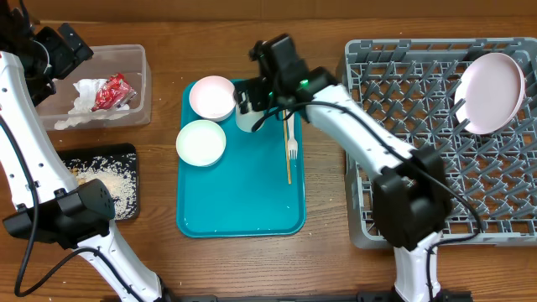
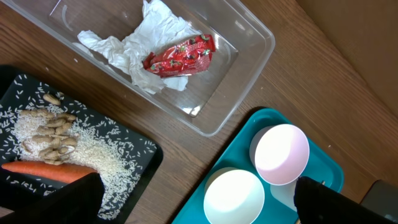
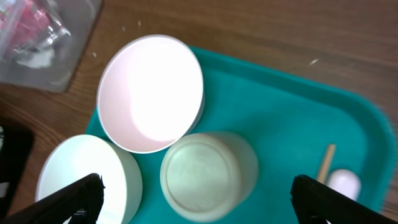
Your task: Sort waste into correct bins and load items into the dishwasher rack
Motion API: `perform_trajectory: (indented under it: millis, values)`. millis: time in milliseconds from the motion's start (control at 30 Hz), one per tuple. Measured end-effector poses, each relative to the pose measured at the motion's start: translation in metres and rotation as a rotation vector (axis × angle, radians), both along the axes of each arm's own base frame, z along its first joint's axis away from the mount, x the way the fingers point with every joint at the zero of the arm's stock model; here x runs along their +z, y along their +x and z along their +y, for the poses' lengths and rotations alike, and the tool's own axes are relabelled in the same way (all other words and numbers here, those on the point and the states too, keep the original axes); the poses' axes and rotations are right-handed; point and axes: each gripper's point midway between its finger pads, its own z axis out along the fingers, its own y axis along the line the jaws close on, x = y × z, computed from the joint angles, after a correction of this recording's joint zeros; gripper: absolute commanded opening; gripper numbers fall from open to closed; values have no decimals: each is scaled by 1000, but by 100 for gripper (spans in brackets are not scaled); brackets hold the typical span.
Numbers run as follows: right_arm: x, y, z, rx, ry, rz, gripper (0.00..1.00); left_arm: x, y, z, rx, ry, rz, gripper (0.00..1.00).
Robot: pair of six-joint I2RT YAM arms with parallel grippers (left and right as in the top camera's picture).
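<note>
Left gripper [image 2: 199, 190] and right gripper [image 3: 196, 186] stand wide and empty, fingers partly cut off by the frame edge; red wrapper [image 2: 180, 56] print is too small to read.

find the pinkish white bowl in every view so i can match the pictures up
Overhead: the pinkish bowl is left of centre near the top, in the teal tray's upper left corner.
Left wrist: the bowl is at lower right, on the tray.
Right wrist: the bowl is at upper left of centre, on the tray.
Shared landmark: the teal tray, with the other white bowl beside the pinkish one.
</note>
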Motion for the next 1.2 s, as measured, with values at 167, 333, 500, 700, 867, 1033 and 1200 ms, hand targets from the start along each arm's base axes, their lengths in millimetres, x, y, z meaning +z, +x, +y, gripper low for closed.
perform_trajectory:
  millis: [167,333,500,700,867,1033,1200]
  values:
    - [-20,-8,22,20,-45,-19,100,0,0,0,0,0,0,100]
    - [-32,-7,23,3,-92,-37,100,0,0,0,0,0,0,100]
    - [-67,-4,18,-15,-150,-7,99,0,0,0,0,0,0,100]
    - [-69,-1,17,-26,-157,-18,60,0,0,0,0,0,0,100]
    - [-66,0,15,-30,-161,-24,49,0,0,0,0,0,0,100]
    - [-55,-9,3,-34,-181,12,45,0,0,0,0,0,0,100]
    - [21,4,-52,-135,-140,-29,45,0,0,0,0,0,0,100]
